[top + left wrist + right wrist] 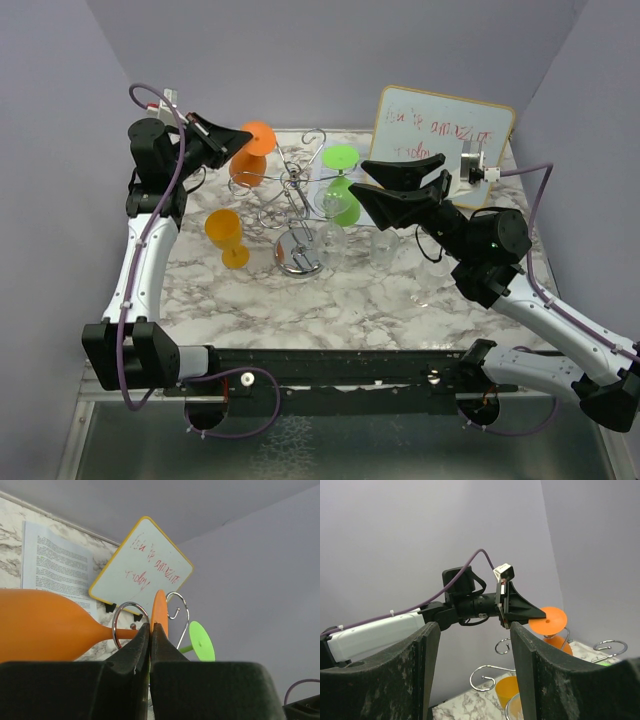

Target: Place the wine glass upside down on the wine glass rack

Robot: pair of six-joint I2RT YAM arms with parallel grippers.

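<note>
**Orange glass held at the rack, not yet let go**

Finding: the left gripper (pixel 151 628) is clamped tight on the foot rim of the orange wine glass (pixel 248 165). The glass hangs bowl-down at the left side of the wine glass rack (pixel 298 255), which stands mid-bench toward the far edge. In the left wrist view the stem appears to lie inside one loop arm (pixel 131 625). Whether the foot bears on the wire cannot be told. The right gripper (pixel 357 177) is raised just right of the rack, fingers wide and empty.

Risks, as judged:
- If the glass is let go before the foot seats, it would drop onto the hard top, near the second orange glass (pixel 226 237) standing upright below.
- A sideways withdrawal could drag the foot out of the loop.
- The rack already carries an inverted green glass (pixel 345 205), so a push could rock or tip it.
- The right gripper sits close to that green glass, and any drift could knock it.

Surface and room: the bench (pixel 330 300) has a grey-veined marble-pattern top. Clear glasses (pixel 333 240) stand by the rack's base. A whiteboard (pixel 440 130) with red writing leans at the far right corner. Plain lilac-grey walls (pixel 300 60) close in three sides.
</note>
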